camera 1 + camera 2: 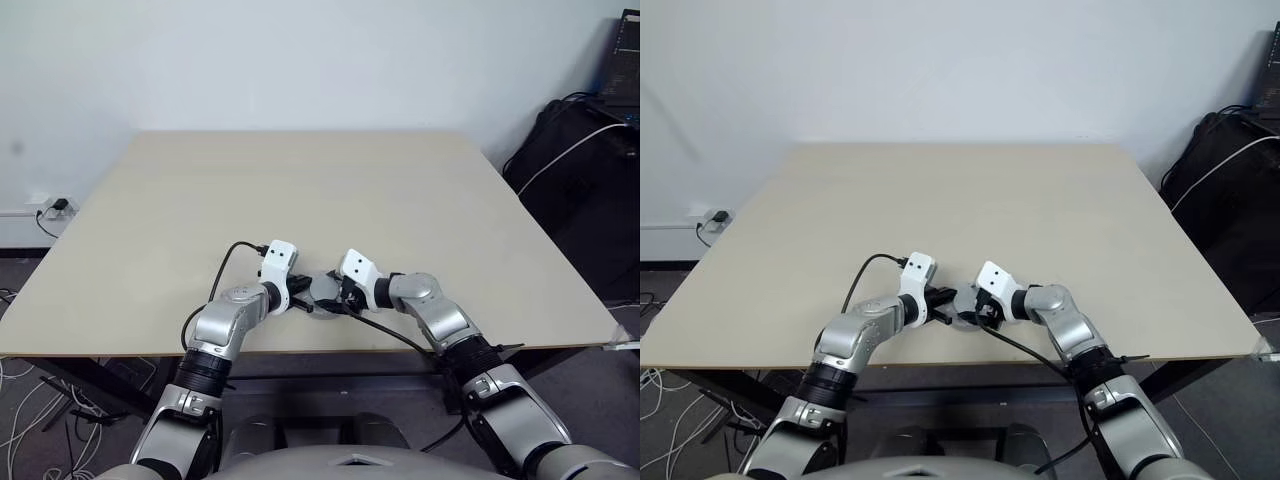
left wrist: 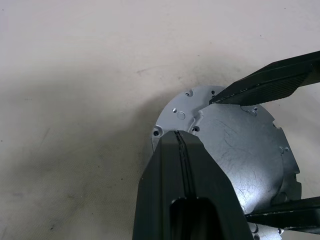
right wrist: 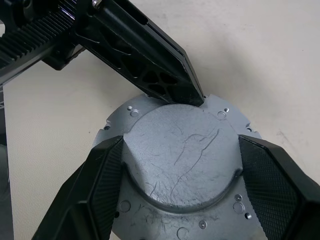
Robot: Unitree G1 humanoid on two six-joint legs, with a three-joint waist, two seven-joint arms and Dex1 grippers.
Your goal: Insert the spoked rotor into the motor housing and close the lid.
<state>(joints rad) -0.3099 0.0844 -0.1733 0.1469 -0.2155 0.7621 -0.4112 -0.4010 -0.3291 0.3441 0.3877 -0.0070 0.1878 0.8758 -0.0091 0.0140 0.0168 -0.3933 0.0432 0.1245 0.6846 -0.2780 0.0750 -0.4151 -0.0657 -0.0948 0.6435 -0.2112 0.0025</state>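
Lid [image 3: 177, 155] flat on the table [image 1: 330, 190], plain grey face with raised hub up, close to the near edge, roughly centred between the two arms. Right gripper [image 3: 177, 175] straddling the raised hub, fingers [image 3: 95, 185] spread wide, one on each side, pads touching or just beside the hub wall; grip versus mere contact hard to call. Left gripper [image 2: 182, 137] pinched fully shut, nothing between the fingers, tips together and pressed down on the lid's outer flange right at the hub's edge, on the side away from the right wrist. Both grippers angled downward and pointing toward each other over the lid, seen in the head view as left gripper [image 1: 300, 295] and right gripper [image 1: 340, 297] meeting at the lid [image 1: 322, 296]. Scratches across the hub face, small screw holes around the flange. Motor housing and rotor hidden or under the lid; cannot tell.
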